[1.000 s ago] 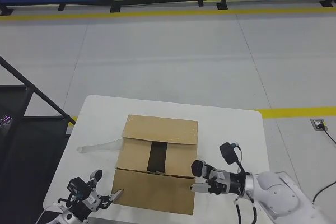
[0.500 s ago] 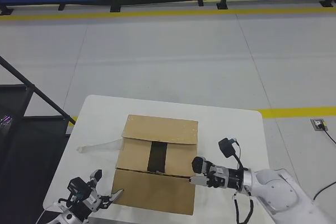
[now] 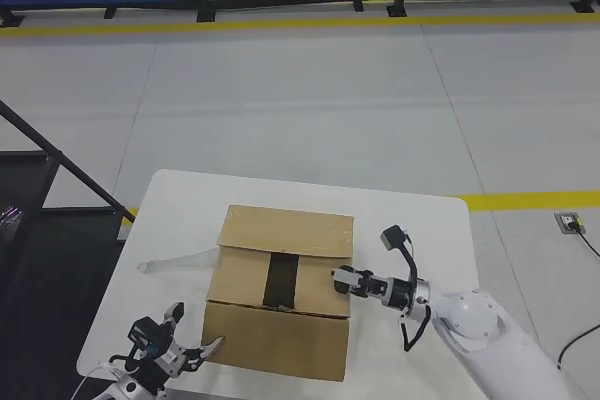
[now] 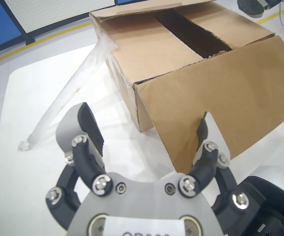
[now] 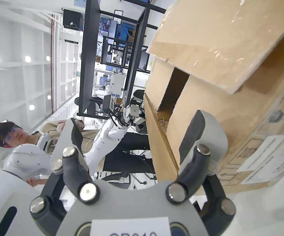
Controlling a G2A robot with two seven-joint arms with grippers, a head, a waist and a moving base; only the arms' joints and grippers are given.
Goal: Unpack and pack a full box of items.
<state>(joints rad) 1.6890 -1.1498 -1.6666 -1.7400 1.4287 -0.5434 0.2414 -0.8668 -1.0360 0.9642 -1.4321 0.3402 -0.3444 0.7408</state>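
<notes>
The white table (image 3: 180, 215) carried the cardboard box (image 3: 245, 285) at its centre, with the near outer flap folded back, the far one leaning in over the box and the inner flaps nearly shut over a dark gap. A loose tape strip (image 3: 175, 262) trailed from one corner onto the table. The right gripper (image 3: 338, 279), jaws spread and empty, stood at the box's side edge, apparently on its way to the far outer flap; the left gripper (image 3: 195, 330), jaws likewise spread, hovered beside the near flap's corner.

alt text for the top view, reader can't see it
A brown cardboard box sits on a white rounded table, near outer flap open, far one leaning inward, a dark gap between its inner flaps. The open right gripper is at the box's right edge; the open left gripper is off its near left corner.
</notes>
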